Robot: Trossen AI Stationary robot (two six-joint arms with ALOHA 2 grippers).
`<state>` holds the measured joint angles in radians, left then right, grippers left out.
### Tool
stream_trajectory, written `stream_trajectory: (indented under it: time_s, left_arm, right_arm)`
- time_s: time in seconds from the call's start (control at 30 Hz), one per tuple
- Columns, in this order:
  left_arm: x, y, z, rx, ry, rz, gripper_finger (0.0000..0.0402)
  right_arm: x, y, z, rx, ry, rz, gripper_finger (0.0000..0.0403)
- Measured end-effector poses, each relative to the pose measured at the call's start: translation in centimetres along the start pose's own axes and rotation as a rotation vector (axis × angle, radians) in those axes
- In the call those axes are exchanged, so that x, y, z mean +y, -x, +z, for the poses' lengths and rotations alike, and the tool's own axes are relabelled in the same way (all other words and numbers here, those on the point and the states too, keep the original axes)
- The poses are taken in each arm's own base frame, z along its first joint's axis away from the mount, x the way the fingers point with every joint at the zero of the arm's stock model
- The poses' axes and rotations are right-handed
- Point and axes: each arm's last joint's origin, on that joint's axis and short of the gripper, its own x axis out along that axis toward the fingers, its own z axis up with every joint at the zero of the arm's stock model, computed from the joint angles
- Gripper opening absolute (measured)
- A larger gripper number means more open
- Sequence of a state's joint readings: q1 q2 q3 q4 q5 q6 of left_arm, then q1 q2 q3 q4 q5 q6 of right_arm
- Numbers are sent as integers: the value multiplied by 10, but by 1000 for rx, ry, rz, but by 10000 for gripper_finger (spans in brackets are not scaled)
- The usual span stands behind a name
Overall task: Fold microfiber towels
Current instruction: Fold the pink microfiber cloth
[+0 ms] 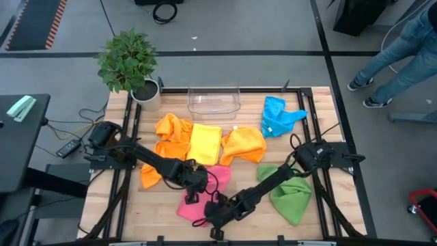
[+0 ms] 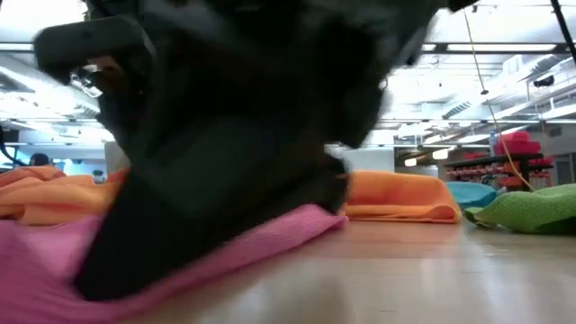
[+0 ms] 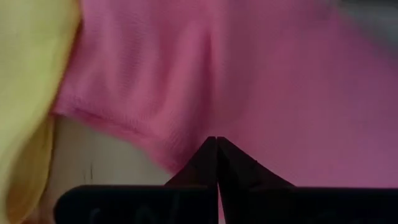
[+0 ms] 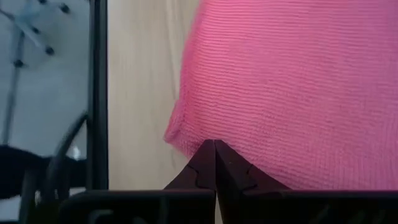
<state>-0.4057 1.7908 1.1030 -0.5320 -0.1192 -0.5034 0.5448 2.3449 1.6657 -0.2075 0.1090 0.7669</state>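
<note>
both tools, left [image 1: 193, 197] and right [image 1: 217, 217], were pinched shut on edges of the pink towel [image 1: 217, 179], a soft, limp, light cloth best gripped at its corners.

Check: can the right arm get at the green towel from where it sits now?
Probably yes, but not at once. The green towel lies bare beside the right arm, nothing on top. But the right gripper is shut on the pink towel's edge and must release first.

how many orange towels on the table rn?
3. Two orange towels left of the yellow towel, running toward the left arm; the other right of it. More could hide under the arms.
</note>
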Motion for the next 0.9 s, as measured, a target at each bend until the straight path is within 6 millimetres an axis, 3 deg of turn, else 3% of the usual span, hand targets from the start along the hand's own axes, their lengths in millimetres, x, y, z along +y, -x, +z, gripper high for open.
stream_trajectory:
  time_s: [0.17, 0.4, 0.5, 0.63, 0.77, 0.9]
  left_arm:
    - [-8, 1, -3, -10, -9, 0, 18]
    - [-29, 5, -16, -9, 9, -25, 6]
    - [-43, 7, -22, -33, 23, -60, 17]
    - [-72, 14, -23, -198, -17, -157, 22]
    - [-98, 25, -28, -330, -209, -251, 11]
    - [-116, 31, -43, -357, -381, -277, 25]
  right_arm:
    - [1, 17, -19, 74, -12, -47, 3]
    - [-5, 59, -43, 111, -46, -110, 3]
    - [-8, 83, -52, 110, -80, -90, 3]
    - [-5, 117, -57, 35, -52, -53, 3]
    - [6, 144, -56, -55, 124, -15, 20]
    - [8, 135, -62, -76, 347, -49, 78]
